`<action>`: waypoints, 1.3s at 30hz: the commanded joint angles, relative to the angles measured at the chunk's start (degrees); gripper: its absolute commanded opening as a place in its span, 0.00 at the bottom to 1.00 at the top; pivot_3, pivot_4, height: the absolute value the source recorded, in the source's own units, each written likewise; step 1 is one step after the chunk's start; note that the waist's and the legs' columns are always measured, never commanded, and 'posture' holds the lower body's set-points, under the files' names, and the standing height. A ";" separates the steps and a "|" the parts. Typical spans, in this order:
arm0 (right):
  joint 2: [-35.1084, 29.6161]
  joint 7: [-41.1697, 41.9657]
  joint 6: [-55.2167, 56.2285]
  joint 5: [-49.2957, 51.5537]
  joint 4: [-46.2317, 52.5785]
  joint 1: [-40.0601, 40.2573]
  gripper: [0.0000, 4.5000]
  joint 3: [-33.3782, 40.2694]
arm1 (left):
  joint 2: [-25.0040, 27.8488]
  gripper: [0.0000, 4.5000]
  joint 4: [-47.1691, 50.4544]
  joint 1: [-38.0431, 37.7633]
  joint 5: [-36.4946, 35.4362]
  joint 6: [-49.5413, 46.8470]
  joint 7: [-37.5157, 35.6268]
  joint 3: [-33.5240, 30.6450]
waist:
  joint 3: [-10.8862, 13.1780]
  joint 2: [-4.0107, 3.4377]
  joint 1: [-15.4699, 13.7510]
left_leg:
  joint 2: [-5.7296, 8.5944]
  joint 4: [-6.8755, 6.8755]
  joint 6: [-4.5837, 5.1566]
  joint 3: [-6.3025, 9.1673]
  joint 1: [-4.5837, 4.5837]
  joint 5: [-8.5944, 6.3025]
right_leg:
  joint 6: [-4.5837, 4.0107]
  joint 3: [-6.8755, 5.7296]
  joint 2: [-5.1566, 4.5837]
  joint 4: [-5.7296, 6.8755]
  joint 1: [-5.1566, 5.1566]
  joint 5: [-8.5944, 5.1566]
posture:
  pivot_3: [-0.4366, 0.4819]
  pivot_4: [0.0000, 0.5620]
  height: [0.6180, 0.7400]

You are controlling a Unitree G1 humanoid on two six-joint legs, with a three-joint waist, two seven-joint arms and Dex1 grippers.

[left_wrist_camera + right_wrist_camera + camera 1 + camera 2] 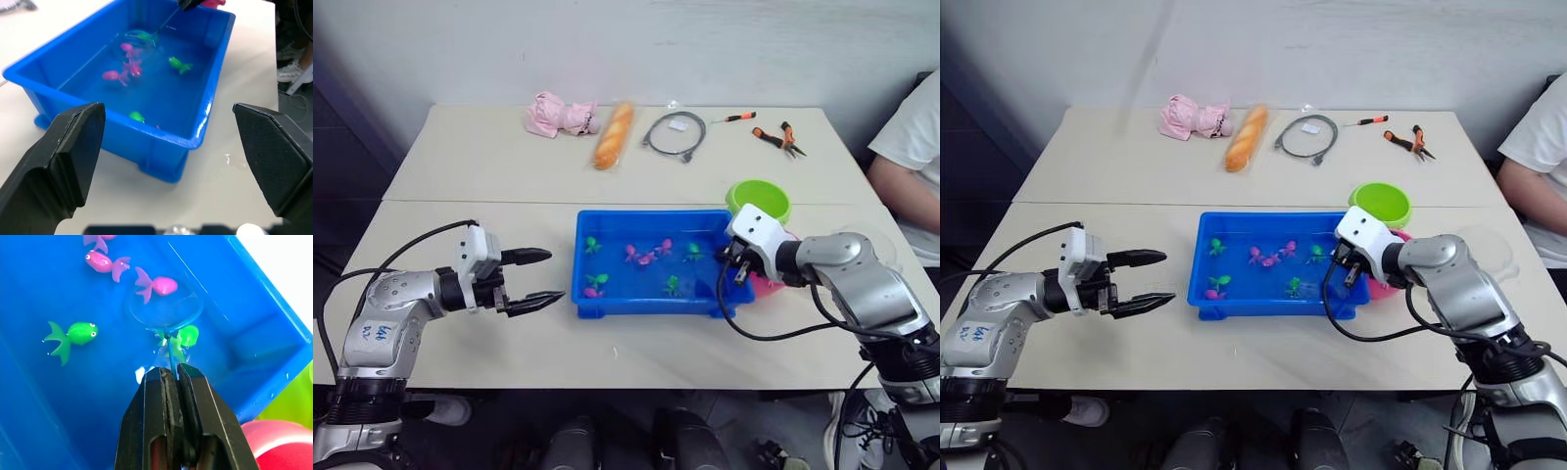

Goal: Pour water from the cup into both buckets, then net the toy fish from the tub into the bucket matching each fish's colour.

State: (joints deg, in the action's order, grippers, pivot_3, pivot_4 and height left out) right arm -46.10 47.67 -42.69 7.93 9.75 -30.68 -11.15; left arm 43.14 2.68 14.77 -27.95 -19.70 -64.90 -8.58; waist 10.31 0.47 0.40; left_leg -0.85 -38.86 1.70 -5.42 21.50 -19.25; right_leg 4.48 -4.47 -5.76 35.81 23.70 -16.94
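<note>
Gripping the net (pixel 165 311) handle — right gripper (pixel 171 374), over tub (pixel 582 294), left gripper (pixel 536 279) spread wide.

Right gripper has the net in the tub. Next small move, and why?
Probably ease the blue-rimmed mesh net under the pink plastic fish at its far rim, then lift. The right gripper is shut on the handle, and the hoop lies in the bright blue plastic tub with nothing clearly netted.

left gripper (pixel 538 278): fingers spread wide, arm raised | right gripper (pixel 171 374): fingers pressed together, wrist angled down
</note>
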 commanded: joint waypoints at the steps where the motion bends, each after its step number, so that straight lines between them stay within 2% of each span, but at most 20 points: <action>1: 0.45 -0.67 2.03 1.77 1.71 1.70 0.00 4.82 | 0.83 0.99 1.68 -0.28 -0.41 0.13 -0.54 -0.40 | 0.00 0.00 -0.09 | 0.00 0.00 0.00 0.00 0.00 0.00 | 0.00 0.00 0.00 0.00 0.00 0.00 | 0.48 0.27 0.99; 8: 2.88 -0.26 2.77 7.27 3.31 4.45 0.00 11.43 | 0.53 0.99 -0.41 0.99 0.13 2.11 -0.77 -0.51 | 0.00 0.00 -0.07 | 0.00 0.00 0.00 0.01 -0.01 0.00 | 0.00 0.00 0.00 0.01 -0.01 0.00 | 0.48 0.27 0.99; 15: 1.38 2.88 4.56 12.39 8.31 11.01 0.00 16.72 | -0.11 0.99 -3.07 3.37 0.12 3.58 -1.26 -0.12 | 0.00 0.00 -0.16 | 0.00 0.00 0.01 0.01 -0.01 0.00 | 0.00 0.00 0.01 0.00 -0.02 0.00 | 0.48 0.27 0.99; 18: 1.15 2.95 6.74 14.26 11.39 15.59 0.00 21.61 | -2.07 0.99 -3.05 5.06 -0.94 5.04 -1.04 -0.38 | 0.00 0.00 -0.52 | 0.00 0.01 0.03 0.01 0.00 -0.01 | 0.00 0.00 0.00 -0.01 -0.02 0.00 | 0.48 0.27 0.99; 23: 3.11 1.52 9.23 18.14 18.12 24.92 0.00 30.52 | -3.63 0.99 2.36 6.79 -4.45 0.24 0.98 -0.82 | 0.00 0.00 -0.39 | 0.00 0.01 0.05 0.01 0.00 -0.03 | 0.01 0.00 0.01 -0.03 -0.07 0.01 | 0.48 0.27 0.99; 27: 4.02 2.01 11.55 19.65 23.23 33.26 0.00 34.78 | -5.48 0.99 4.22 8.06 -6.47 -2.59 2.74 -0.32 | 0.00 0.00 -0.41 | 0.00 0.01 0.04 0.02 -0.05 -0.02 | 0.02 0.00 0.05 -0.01 -0.13 0.01 | 0.48 0.27 0.99; 36: 10.87 -2.43 13.44 25.55 31.27 49.51 0.00 50.40 | -9.31 0.99 2.86 13.75 -7.56 -5.18 2.49 2.89 | 0.00 0.01 -0.55 | -0.01 0.02 0.00 0.01 -0.19 0.00 | 0.03 0.05 0.17 0.00 -0.25 0.01 | 0.48 0.27 0.99; 39: 13.63 -4.03 17.31 23.92 31.13 54.23 0.00 55.91 | -11.02 0.99 1.35 15.24 -7.29 -4.78 1.60 4.36 | 0.00 0.01 -0.58 | -0.01 0.00 0.00 -0.01 -0.21 0.01 | 0.03 0.07 0.17 0.00 -0.28 0.01 | 0.48 0.27 0.99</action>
State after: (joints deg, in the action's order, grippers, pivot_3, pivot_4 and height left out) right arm -32.90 44.64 -28.21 31.90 39.17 23.00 41.05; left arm 32.50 3.63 29.01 -34.25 -24.94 -62.74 -4.51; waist 10.31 0.47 -0.18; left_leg -0.86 -38.87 1.70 -5.45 21.27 -19.25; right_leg 4.51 -4.39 -5.58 35.79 23.40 -16.93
